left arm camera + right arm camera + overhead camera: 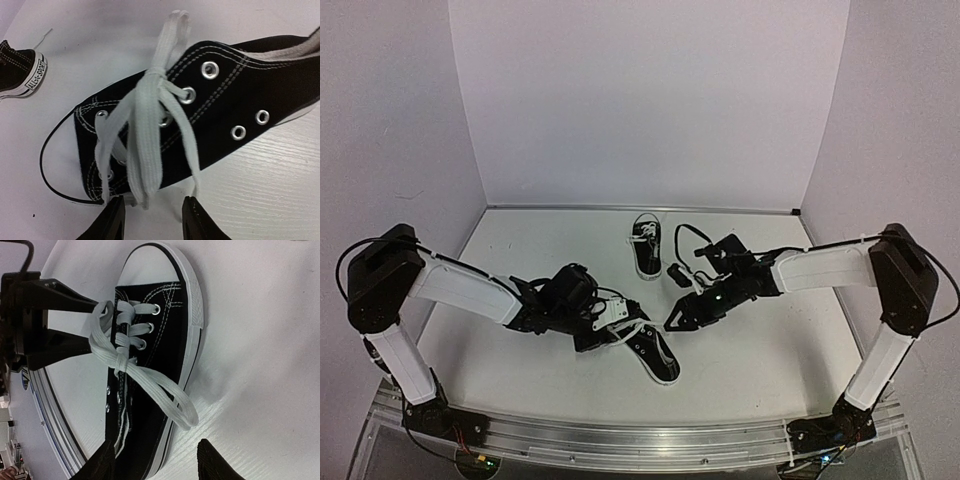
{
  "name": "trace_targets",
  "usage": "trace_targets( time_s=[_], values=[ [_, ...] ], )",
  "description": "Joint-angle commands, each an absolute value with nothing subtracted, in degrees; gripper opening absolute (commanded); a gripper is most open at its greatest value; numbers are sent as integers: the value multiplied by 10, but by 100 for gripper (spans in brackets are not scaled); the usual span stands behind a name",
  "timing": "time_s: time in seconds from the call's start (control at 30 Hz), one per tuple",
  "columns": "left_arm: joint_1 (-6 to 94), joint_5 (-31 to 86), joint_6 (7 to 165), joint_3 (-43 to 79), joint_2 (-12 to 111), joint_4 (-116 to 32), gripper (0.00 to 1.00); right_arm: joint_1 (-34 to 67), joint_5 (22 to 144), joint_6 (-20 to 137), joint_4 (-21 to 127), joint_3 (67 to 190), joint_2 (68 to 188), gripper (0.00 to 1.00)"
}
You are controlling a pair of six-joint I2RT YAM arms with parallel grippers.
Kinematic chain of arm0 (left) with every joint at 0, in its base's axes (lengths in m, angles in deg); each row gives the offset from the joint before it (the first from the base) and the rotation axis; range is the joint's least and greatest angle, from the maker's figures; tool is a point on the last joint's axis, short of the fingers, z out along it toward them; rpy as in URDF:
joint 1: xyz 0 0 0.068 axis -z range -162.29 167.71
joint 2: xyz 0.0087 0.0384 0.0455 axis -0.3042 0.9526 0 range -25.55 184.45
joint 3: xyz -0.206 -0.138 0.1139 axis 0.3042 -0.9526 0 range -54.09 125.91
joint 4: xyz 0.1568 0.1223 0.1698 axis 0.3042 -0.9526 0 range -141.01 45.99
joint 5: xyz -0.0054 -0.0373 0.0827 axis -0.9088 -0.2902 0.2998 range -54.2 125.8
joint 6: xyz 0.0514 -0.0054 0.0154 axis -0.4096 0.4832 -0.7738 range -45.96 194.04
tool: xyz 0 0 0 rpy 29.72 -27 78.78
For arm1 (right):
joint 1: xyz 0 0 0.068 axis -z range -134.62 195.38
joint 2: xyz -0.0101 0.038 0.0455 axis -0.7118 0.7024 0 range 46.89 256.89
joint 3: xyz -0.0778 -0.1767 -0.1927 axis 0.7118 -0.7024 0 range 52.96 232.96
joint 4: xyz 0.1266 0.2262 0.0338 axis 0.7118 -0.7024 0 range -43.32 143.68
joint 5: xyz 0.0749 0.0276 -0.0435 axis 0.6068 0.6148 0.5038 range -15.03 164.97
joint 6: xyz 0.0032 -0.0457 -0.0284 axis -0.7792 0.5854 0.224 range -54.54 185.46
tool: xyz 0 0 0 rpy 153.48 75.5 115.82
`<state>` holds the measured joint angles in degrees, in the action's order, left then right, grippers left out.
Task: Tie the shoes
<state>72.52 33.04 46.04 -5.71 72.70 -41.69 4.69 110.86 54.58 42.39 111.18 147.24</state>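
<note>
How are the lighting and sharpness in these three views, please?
Top external view: soft, even light, but the wide lens bows the front rail. Left wrist view: the near shoe and its laces are crisp; the other shoe looks slightly soft. Right wrist view: the lace loop casts a faint shadow beside it.

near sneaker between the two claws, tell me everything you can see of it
The near sneaker is a black canvas low-top with white stitching, metal eyelets, a white rubber toe cap and white sole edge. It lies diagonally on the white table, apart from the other sneaker. Its flat white laces are crossed into a knot with two loose loops: one reaches between the fingers of the open left claw, the other lies toward the open right claw.
</note>
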Motion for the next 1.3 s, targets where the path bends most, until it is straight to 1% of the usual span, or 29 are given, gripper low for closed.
trace_targets(
  time_s=[0.0, 0.1, 0.2, 0.33, 0.47, 0.6, 0.73, 0.8, 0.87, 0.97, 1.03, 1.17, 1.27],
  values=[
    [725, 386, 465, -16, 734, -395, 34, 44, 1132, 540, 460, 1111, 1509, 51],
    [725, 397, 461, -12, 729, -390, 26, 44, 1118, 536, 467, 1113, 1519, 51],
    [724, 409, 455, -5, 732, -385, 20, 44, 1109, 534, 469, 1118, 1529, 49],
    [723, 415, 444, 28, 756, -378, 15, 44, 1107, 536, 472, 1120, 1541, 41],
    [720, 419, 435, 66, 785, -374, 11, 43, 1124, 534, 478, 1121, 1546, 40],
    [718, 412, 433, 93, 804, -364, 11, 37, 1145, 527, 486, 1118, 1542, 40],
    [709, 396, 442, 117, 827, -370, 15, 6, 1167, 512, 507, 1123, 1556, 39],
    [703, 391, 454, 120, 827, -381, 19, -13, 1173, 506, 511, 1130, 1564, 39],
    [696, 388, 470, 110, 814, -388, 25, -27, 1177, 503, 512, 1135, 1562, 40],
    [685, 382, 498, 78, 774, -406, 38, -32, 1182, 498, 514, 1130, 1538, 41],
    [682, 382, 515, 53, 742, -427, 44, -32, 1171, 498, 511, 1124, 1520, 43],
    [682, 359, 552, 4, 682, -479, 49, -19, 1147, 502, 498, 1107, 1481, 45],
    [682, 327, 575, -44, 633, -492, 51, -6, 1139, 506, 490, 1091, 1455, 45]
  ],
)
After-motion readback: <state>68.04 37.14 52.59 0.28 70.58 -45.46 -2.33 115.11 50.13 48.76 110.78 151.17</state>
